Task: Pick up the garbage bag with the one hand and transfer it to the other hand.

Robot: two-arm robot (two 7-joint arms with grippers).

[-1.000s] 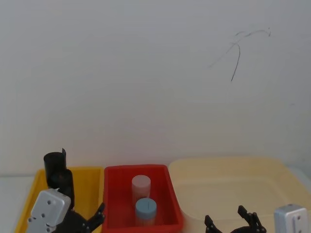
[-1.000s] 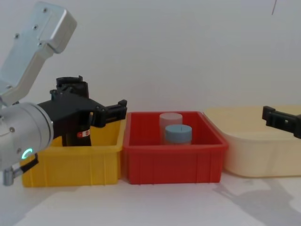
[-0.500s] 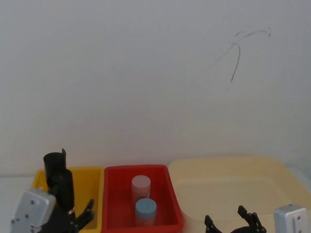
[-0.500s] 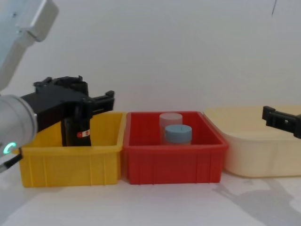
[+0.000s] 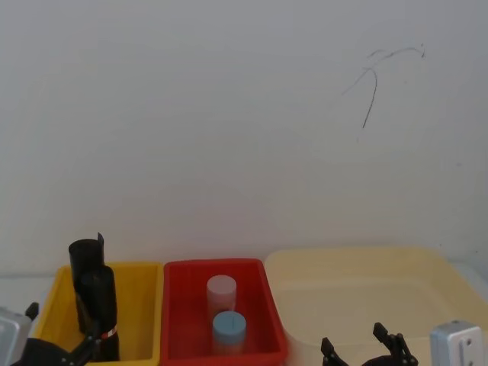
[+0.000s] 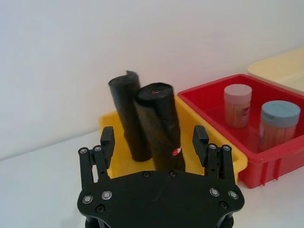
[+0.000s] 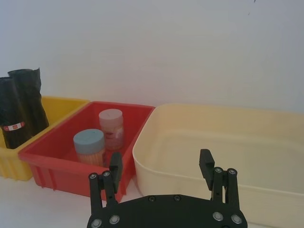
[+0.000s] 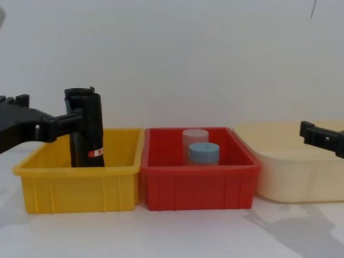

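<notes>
White wall, pale tabletop (image 8: 161, 236). Left gripper (image 6: 153, 137): fingers apart, gripping nothing. Garbage bag (image 6: 160, 128) upright in yellow bin (image 8: 80, 188), just ahead of it. Right gripper (image 7: 160, 162): fingers apart, facing cream tub (image 7: 266, 142).

Black garbage bag (image 8: 94, 134), red-white label (image 8: 95, 153); yellow bin (image 8: 75, 188); red bin (image 8: 196, 188).

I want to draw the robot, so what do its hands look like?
Each hand is a black pincer. The left pincer and the right pincer match: two thin jointed fingers on a wide, rounded black base dotted with small silver screws. Next to the right one is a silver-grey boxy casing.
</notes>
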